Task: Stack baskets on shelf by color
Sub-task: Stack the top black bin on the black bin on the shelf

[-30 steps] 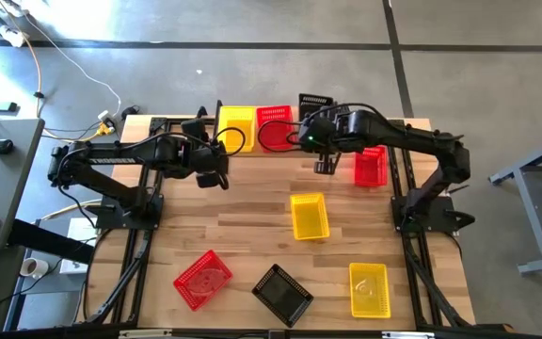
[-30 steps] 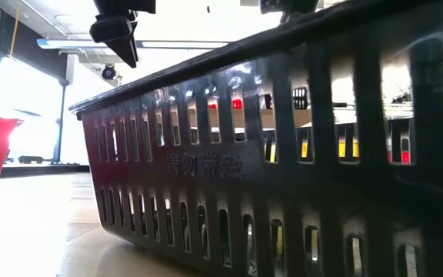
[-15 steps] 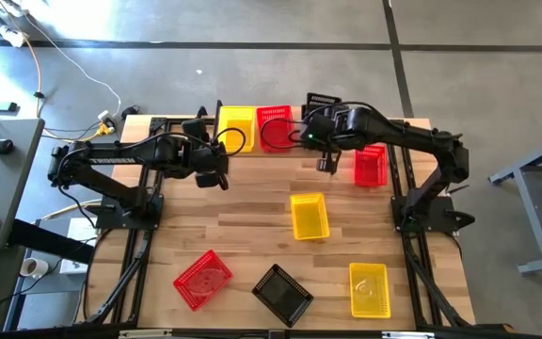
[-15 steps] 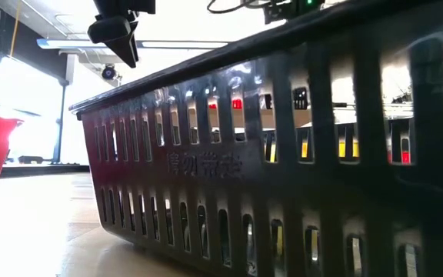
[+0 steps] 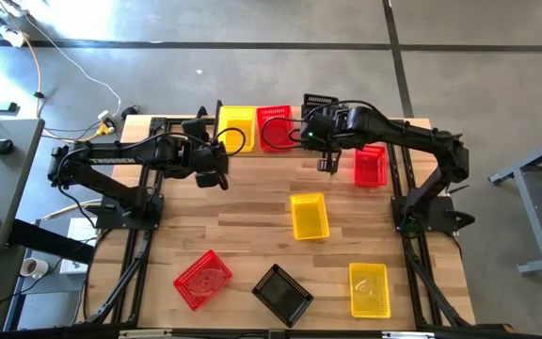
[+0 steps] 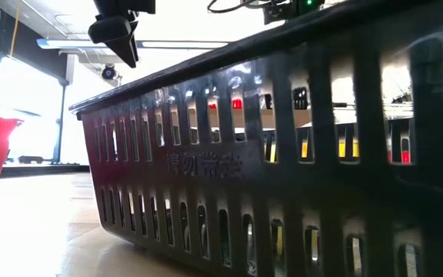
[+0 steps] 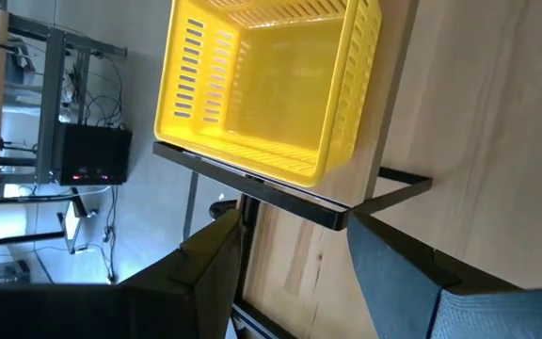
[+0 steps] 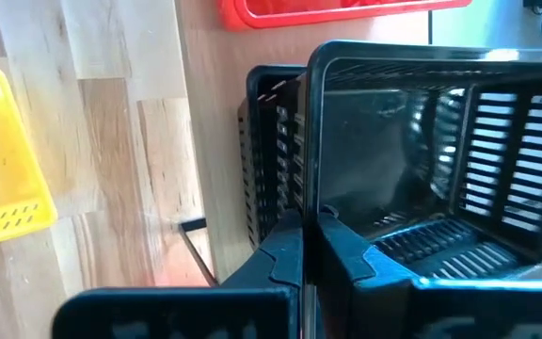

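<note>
Shelf (image 5: 285,149): low riser at the tabletop's (image 5: 252,226) 12 o'clock edge, light plank top on thin black legs.

Yellow basket on shelf (image 5: 235,129): toward the shelf's 9 o'clock end, upright, opening upward; the left wrist view shows its perforated walls and the shelf edge under it (image 7: 271,85).

Red basket on shelf (image 5: 273,127): just beside the yellow one, on its 3 o'clock side.

Black basket on shelf (image 5: 315,100): toward the shelf's 3 o'clock end, mostly covered by the right arm; the right wrist view shows a black basket (image 8: 422,160) nested against a second black one (image 8: 271,160).

Red basket, loose (image 5: 371,166): 3 o'clock of the shelf.

Yellow basket, centre (image 5: 310,216): lying on the tabletop's middle.

Red basket, front (image 5: 202,279): at 7 o'clock, skewed.

Black basket, front (image 5: 283,294): at 6 o'clock, skewed, filling the low view (image 6: 283,169).

Yellow basket, front (image 5: 369,288): at 5 o'clock.

Left claw (image 5: 220,174): spread, holding nothing, at 9 o'clock of the shelf, facing the yellow basket.

Right claw (image 5: 326,166): fingers pressed together, holding the rim of one of the shelf's black baskets.
</note>
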